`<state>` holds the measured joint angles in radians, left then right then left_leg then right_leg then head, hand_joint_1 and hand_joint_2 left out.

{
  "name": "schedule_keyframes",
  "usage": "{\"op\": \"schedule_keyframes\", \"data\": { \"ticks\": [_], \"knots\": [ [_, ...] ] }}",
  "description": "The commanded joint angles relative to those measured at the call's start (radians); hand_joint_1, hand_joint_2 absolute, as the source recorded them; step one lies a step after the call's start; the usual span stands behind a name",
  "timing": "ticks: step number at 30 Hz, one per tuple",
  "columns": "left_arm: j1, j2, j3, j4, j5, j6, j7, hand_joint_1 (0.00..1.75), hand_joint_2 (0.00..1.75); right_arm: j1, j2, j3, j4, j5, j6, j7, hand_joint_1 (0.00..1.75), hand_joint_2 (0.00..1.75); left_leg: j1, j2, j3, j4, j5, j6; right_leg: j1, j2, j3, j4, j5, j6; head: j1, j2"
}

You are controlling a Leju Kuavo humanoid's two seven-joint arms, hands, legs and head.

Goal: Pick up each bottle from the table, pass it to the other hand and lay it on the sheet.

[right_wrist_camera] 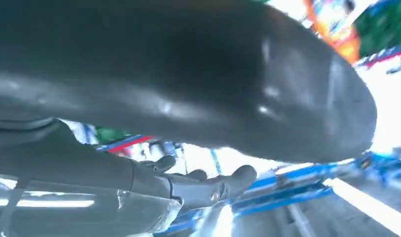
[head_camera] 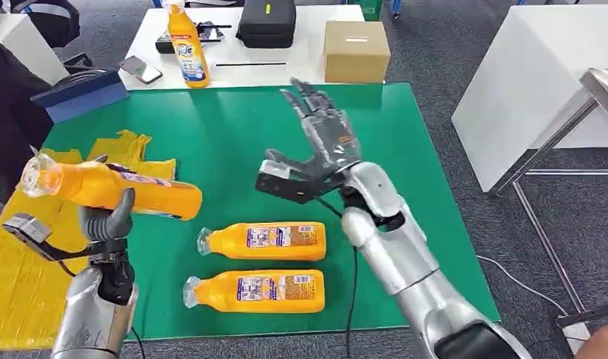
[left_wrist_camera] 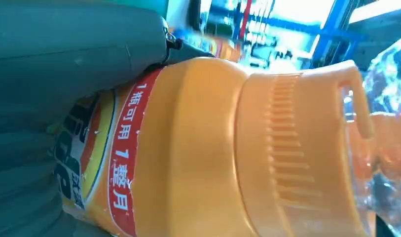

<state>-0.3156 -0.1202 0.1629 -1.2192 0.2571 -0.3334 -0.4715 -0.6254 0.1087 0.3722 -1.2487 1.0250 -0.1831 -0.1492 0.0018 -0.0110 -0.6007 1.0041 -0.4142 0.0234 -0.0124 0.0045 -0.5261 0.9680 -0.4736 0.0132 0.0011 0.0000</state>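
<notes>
My left hand (head_camera: 106, 221) grips an orange bottle (head_camera: 114, 187) held level above the left side of the green mat, its clear cap pointing left over the yellow sheet (head_camera: 24, 277). The left wrist view is close on this bottle (left_wrist_camera: 213, 148) with the grey thumb (left_wrist_camera: 80, 44) pressed on its label. Two more orange bottles lie on the green mat: one (head_camera: 267, 241) in the middle, the other (head_camera: 259, 290) nearer the front edge. My right hand (head_camera: 323, 142) hovers open above the mat, fingers spread and holding nothing; its fingers (right_wrist_camera: 203, 185) also appear in the right wrist view.
The green mat (head_camera: 233, 134) covers the table. Behind it a white table holds an upright orange bottle (head_camera: 187, 45), a cardboard box (head_camera: 356, 51), a black case (head_camera: 267, 22) and a phone (head_camera: 140, 69). A blue object (head_camera: 80, 93) sits at the back left. A white table (head_camera: 532, 82) stands right.
</notes>
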Motion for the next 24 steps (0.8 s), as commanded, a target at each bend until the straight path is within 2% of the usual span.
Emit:
{"op": "schedule_keyframes", "data": {
  "ticks": [1, 4, 8, 9, 11, 13, 14, 15, 24],
  "knots": [
    [0.024, 0.05, 0.087, -0.11, -0.18, 0.119, -0.06, 1.75, 1.75, 0.093, -0.103, -0.097, -0.13, -0.011, -0.022, -0.022, 0.0, 0.0, 0.0, 0.0, 0.002, 0.001, -0.001, -0.002, 0.0, -0.001, 0.002, 0.0, -0.001, -0.001, 0.0, 0.0],
    [0.027, 0.111, 0.092, -0.166, -0.403, 0.294, -0.089, 1.75, 1.75, 0.144, -0.118, -0.097, -0.156, -0.01, -0.021, -0.011, 0.0, 0.0, 0.001, 0.0, 0.002, 0.0, 0.0, -0.002, 0.001, -0.001, 0.002, 0.0, 0.0, -0.001, 0.0, 0.0],
    [0.02, 0.116, 0.102, -0.172, -0.406, 0.292, -0.083, 1.75, 1.75, 0.158, -0.122, -0.097, -0.162, -0.012, -0.023, -0.013, 0.0, 0.0, 0.001, 0.0, 0.003, 0.001, 0.0, -0.002, 0.001, -0.001, 0.0, 0.0, 0.0, -0.002, 0.0, 0.0],
    [0.01, 0.134, 0.075, -0.163, -0.561, 0.425, -0.084, 1.75, 1.75, 0.164, -0.124, -0.097, -0.167, -0.004, -0.019, -0.005, 0.0, 0.0, 0.001, 0.0, 0.003, 0.0, 0.0, -0.002, 0.001, -0.001, -0.001, 0.0, 0.0, -0.002, 0.0, 0.0],
    [-0.04, 0.177, 0.043, -0.103, -0.855, 0.632, -0.006, 1.75, 1.75, 0.199, -0.127, -0.098, -0.178, 0.003, -0.014, -0.006, 0.0, 0.0, 0.001, 0.0, 0.002, 0.001, 0.0, -0.002, 0.0, -0.001, -0.002, 0.0, 0.0, -0.002, 0.0, 0.0],
    [-0.084, 0.215, 0.009, -0.002, -1.099, 0.747, 0.102, 1.75, 1.75, 0.22, -0.129, -0.086, -0.171, 0.005, -0.012, -0.014, 0.0, 0.0, 0.002, -0.003, 0.002, 0.0, 0.001, -0.001, 0.001, -0.003, -0.002, -0.001, 0.0, -0.001, 0.0, 0.0],
    [-0.109, 0.23, -0.007, 0.078, -1.204, 0.771, 0.152, 1.75, 1.75, 0.223, -0.129, -0.074, -0.161, -0.001, -0.012, -0.023, 0.0, 0.0, 0.003, -0.004, 0.003, 0.0, 0.001, -0.002, 0.001, -0.005, 0.0, -0.001, 0.0, -0.002, 0.0, 0.0],
    [-0.118, 0.23, -0.008, 0.115, -1.208, 0.789, 0.145, 1.75, 1.75, 0.221, -0.127, -0.069, -0.152, -0.002, -0.014, -0.024, 0.0, 0.0, 0.002, -0.004, 0.003, 0.0, 0.001, -0.001, 0.001, -0.005, -0.001, -0.001, 0.0, -0.001, 0.0, 0.0],
    [-0.113, 0.227, -0.008, 0.126, -1.206, 0.803, 0.136, 1.75, 1.75, 0.213, -0.126, -0.068, -0.15, -0.001, -0.013, -0.024, 0.0, 0.0, 0.001, 0.001, 0.004, 0.0, 0.0, -0.002, 0.0, -0.002, -0.001, 0.0, -0.001, -0.001, 0.0, 0.0]
  ]
}}
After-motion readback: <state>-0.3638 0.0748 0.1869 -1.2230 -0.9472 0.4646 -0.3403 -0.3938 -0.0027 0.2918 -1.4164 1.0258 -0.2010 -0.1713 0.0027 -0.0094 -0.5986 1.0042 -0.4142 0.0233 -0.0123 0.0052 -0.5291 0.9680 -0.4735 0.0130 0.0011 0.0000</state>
